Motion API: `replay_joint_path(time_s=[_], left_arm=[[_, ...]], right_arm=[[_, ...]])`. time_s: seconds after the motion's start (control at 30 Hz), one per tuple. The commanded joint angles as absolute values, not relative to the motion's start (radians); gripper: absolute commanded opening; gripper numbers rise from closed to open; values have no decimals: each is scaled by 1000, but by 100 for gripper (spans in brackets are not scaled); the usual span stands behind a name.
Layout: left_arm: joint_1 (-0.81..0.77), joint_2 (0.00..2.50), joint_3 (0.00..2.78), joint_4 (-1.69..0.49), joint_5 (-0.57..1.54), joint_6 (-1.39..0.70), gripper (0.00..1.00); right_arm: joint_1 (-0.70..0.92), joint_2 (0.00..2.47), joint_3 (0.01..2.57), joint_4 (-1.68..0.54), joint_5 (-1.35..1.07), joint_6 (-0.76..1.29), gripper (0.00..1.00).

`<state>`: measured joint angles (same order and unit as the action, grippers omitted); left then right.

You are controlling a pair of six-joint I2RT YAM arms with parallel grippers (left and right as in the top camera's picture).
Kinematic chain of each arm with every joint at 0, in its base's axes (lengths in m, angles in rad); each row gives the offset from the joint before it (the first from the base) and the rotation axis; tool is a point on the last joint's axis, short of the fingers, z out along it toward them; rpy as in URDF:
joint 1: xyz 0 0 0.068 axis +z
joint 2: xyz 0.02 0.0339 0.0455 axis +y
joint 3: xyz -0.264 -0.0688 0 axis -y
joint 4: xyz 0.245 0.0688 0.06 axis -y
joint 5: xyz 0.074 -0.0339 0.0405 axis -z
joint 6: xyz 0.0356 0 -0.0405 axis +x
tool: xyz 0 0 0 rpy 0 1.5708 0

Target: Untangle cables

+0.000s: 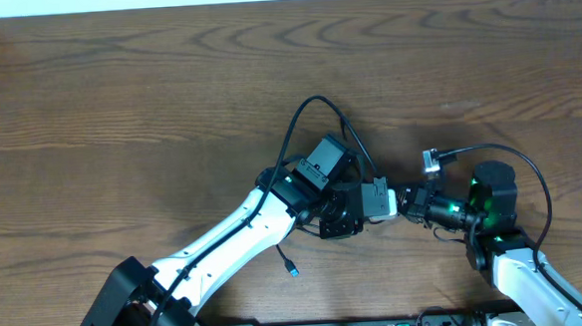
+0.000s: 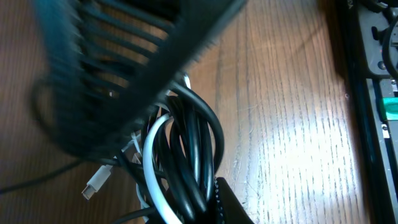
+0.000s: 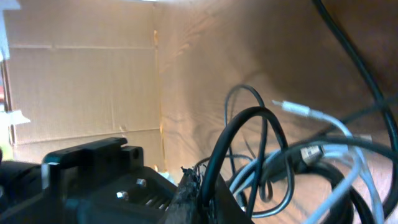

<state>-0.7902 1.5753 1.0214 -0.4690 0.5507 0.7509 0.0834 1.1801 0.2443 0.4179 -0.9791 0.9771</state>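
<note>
Left claw [image 2: 189,146]: closed; the cables [image 2: 180,171] are seen bunched as a coil between its fingers, so a grip on them is judged.
Right claw [image 1: 403,201]: closed and close against the left claw; a black cord [image 3: 239,134] is seen rising in a loop right at its fingertip and is judged to be nipped there.
Cables, place: bunched between the two claws, over the counter [image 2: 298,124]; the bunch is lifted off it, and from overhead the knot is hidden beneath both claws.
White cord [image 2: 151,158]: threaded through the black loops inside the left claw's grip; its plug [image 2: 96,185] shows just below that claw's upper finger.
Weight: light; little effort is called for in lifting, and the whole bundle is likely to be dragged along by any pull.
Stiffness: soft but springy; loops are likely to be held in shape when slack and cinched when pulled hard.
Surface: smooth sheath, likely to slide through a loose pinch (useful for feeding a strand through, poor for holding).
Fragile parts: the plugs and the necks behind them; no pull should be taken there.
Where to hold: on the sheath of one strand only, just beside the right claw's bite and clear of the knot, with the coil anchored by the left claw.
Risk: two strands caught at once, so that the tangle is tightened.
</note>
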Motion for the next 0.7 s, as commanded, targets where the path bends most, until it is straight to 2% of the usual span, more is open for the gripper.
replay_joint_path(time_s=[0.0, 0.1, 0.37, 0.67], left_arm=[[-791, 1554, 1038, -479, 564, 715, 7], [-791, 1554, 1038, -522, 563, 709, 8], [-746, 1554, 1038, -627, 548, 650, 8], [-638, 1554, 1038, -611, 508, 522, 8]], right_arm=[[80, 1184, 250, 522, -941, 863, 1], [77, 1183, 250, 679, -939, 776, 1], [19, 1178, 250, 991, -934, 777, 1], [-109, 1136, 250, 944, -933, 772, 2]])
